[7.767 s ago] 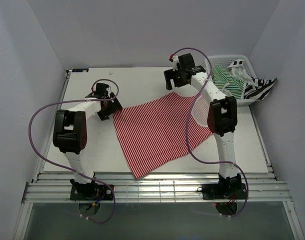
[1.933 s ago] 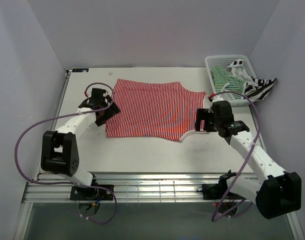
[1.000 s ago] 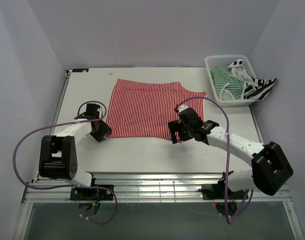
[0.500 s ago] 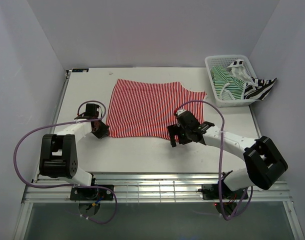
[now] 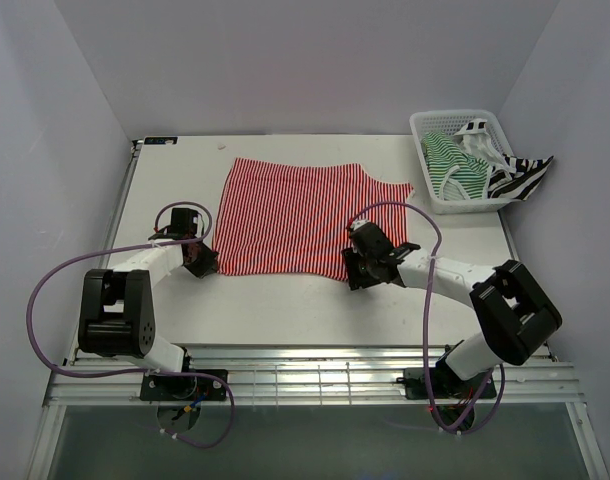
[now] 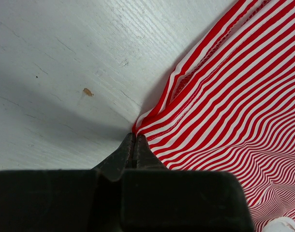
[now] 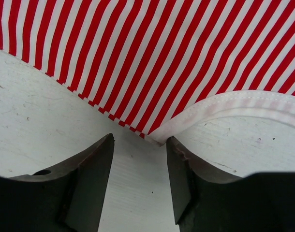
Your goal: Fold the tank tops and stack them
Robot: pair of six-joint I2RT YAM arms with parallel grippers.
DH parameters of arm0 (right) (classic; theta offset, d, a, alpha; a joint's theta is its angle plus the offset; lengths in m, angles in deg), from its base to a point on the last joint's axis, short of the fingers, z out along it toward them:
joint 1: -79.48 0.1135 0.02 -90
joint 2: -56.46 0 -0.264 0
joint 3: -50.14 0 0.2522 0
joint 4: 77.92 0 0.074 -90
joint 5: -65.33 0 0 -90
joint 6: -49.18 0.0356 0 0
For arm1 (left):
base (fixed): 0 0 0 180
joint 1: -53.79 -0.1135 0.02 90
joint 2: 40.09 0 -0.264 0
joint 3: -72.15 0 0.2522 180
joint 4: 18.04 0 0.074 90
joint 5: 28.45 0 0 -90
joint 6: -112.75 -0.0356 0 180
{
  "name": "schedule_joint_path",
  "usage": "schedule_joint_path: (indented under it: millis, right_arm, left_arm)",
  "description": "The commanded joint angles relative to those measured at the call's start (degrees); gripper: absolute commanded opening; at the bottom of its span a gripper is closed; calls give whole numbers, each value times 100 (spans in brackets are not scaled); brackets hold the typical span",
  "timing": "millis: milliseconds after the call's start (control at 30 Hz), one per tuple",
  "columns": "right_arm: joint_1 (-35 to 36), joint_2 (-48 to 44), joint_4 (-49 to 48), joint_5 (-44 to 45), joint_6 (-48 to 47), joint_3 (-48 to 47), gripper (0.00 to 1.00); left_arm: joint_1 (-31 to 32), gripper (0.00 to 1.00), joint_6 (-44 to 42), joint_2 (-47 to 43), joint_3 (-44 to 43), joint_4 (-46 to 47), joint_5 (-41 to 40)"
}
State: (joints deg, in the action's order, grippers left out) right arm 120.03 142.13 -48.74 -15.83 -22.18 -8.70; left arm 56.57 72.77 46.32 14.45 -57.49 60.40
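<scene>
Folding is barely beginning: 1 top, the red-and-white tank top (image 5: 295, 215), is lying spread flat on the table (image 5: 285, 310) with no fold showing. The other 2, the green-and-white tank top (image 5: 453, 165) and the black-and-white tank top (image 5: 520, 178), are sitting crumpled in and over the basket (image 5: 435, 120) at the far right. The left gripper (image 6: 133, 145) is pinching the spread top's near left corner, jaws fully together. The right gripper (image 7: 140, 145) is standing partly open, its jaws straddling the near right corner and gripping nothing yet.
</scene>
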Motion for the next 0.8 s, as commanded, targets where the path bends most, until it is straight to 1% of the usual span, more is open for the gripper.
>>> schedule_joint_path:
  millis: [0,33,200,233,333,433,467,567,600,667,700,767]
  right_arm:
    - [-30,81,-276,-5,79,52,51]
    - [-30,82,-285,-5,79,69,47]
    - [-48,38,-311,4,62,201,35]
    - [-39,38,-320,4,53,245,30]
    - [-56,12,-329,-32,61,298,8]
    - [-57,-146,-233,-119,79,421,8]
    - [-48,-234,-189,-154,88,552,8]
    - [-57,-743,-4,-339,149,833,8]
    - [-57,-1058,48,-478,184,1026,8]
    - [-48,-1358,137,-751,202,1211,8]
    - [-48,-1603,137,-1100,211,1351,8]
    - [-48,-1781,137,-1323,228,1432,8]
  left_arm:
    - [-15,0,-27,-212,44,-32,-26]
    - [-15,0,-27,-204,35,-41,-26]
    - [-15,0,-36,-221,17,-59,-26]
    - [-15,0,-45,-221,26,-59,-26]
    - [-15,0,-36,-247,26,-94,-35]
    - [-15,0,-36,-352,-9,-269,-139]
    - [-15,0,-45,-397,-35,-461,-210]
    - [-15,0,-80,-625,-97,-918,-474]
    - [-15,0,-97,-695,-79,-998,-483]
    - [-15,0,-159,-905,-1,-1122,-352]
    - [-15,0,-168,-994,43,-1131,-255]
    - [-15,0,-194,-1274,131,-1148,-53]
